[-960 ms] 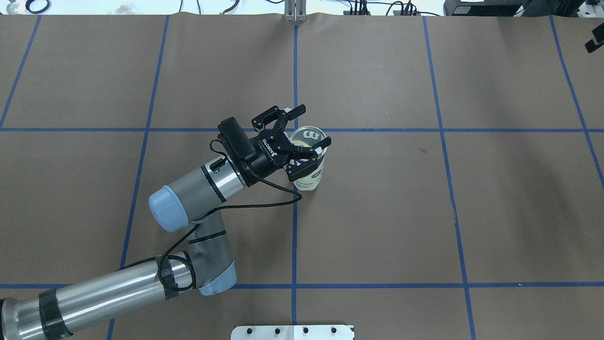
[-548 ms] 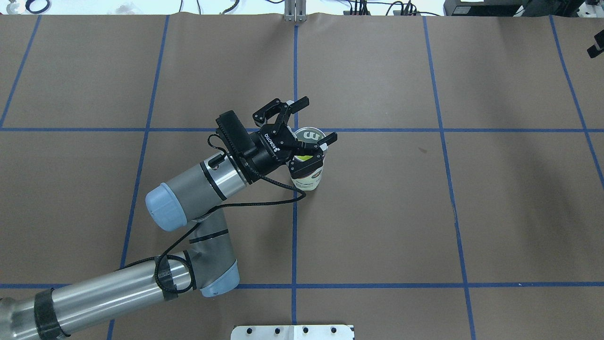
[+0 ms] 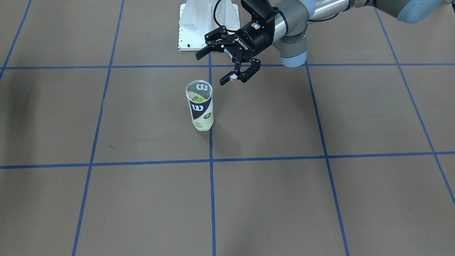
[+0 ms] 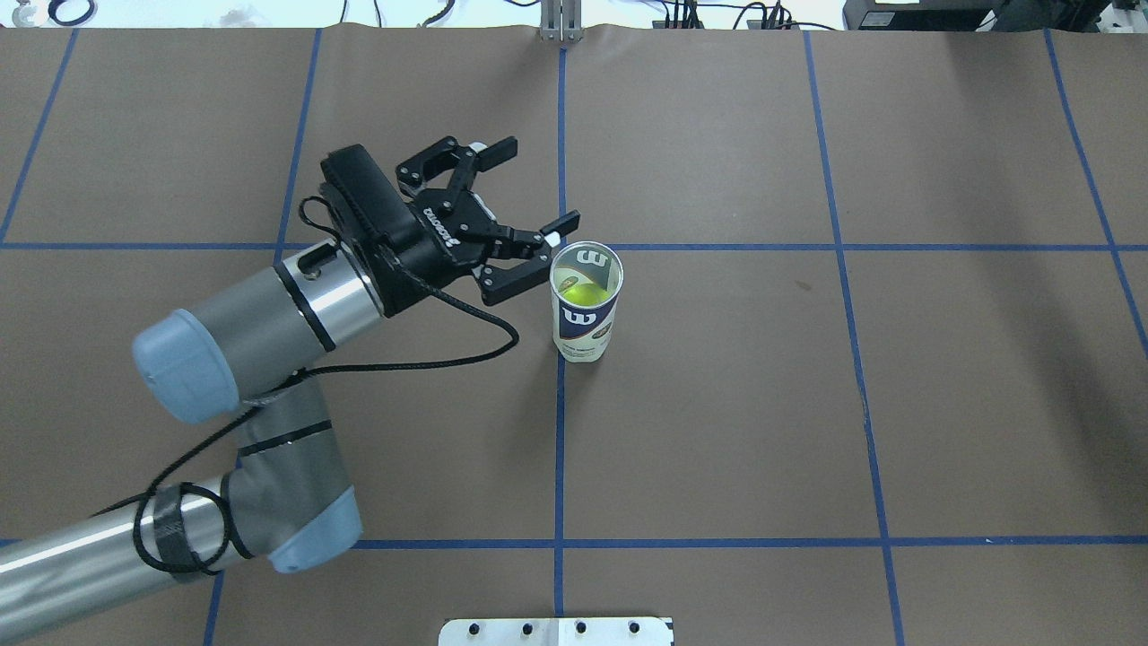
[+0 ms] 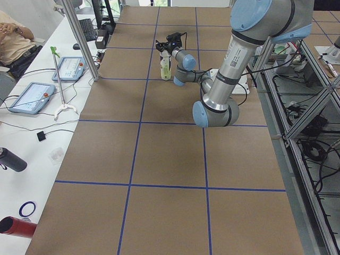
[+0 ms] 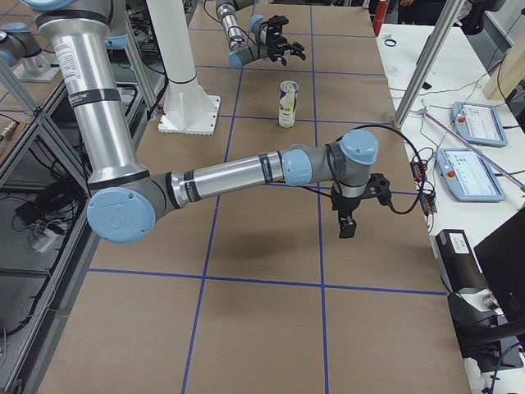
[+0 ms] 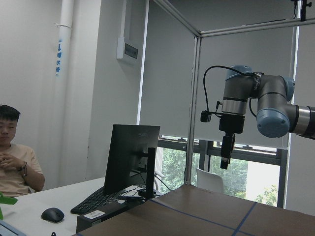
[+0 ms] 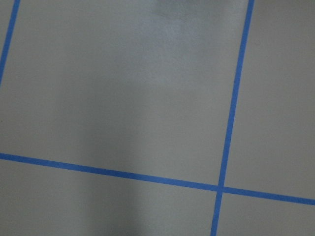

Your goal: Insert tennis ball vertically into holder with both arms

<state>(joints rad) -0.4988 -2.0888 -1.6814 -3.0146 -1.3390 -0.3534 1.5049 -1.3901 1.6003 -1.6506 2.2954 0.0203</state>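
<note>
The holder (image 4: 586, 316) stands upright and alone near the table's middle, its open mouth up. The tennis ball (image 4: 579, 292) shows yellow-green through that mouth, low inside the holder (image 3: 200, 111). My left gripper (image 4: 539, 182) hangs open and empty just left of the holder's rim, not touching it; the front view shows this gripper (image 3: 209, 69) raised behind the can. My right gripper (image 6: 344, 222) hangs fingers-down over bare table far from the holder and also shows in the left wrist view (image 7: 225, 153). I cannot tell how its jaws stand.
The white pedestal base (image 3: 188, 28) sits at the robot's edge of the table (image 4: 717, 404). A seated person (image 7: 12, 162) is at a side desk with a monitor (image 7: 130, 157) and keyboard. Tablets (image 6: 476, 123) and a metal post (image 6: 426, 57) line the operators' side.
My left gripper, open around the holder's top before, has pulled back left and away from it. The ball now shows plainly inside. The right gripper's tip has left the overhead view.
</note>
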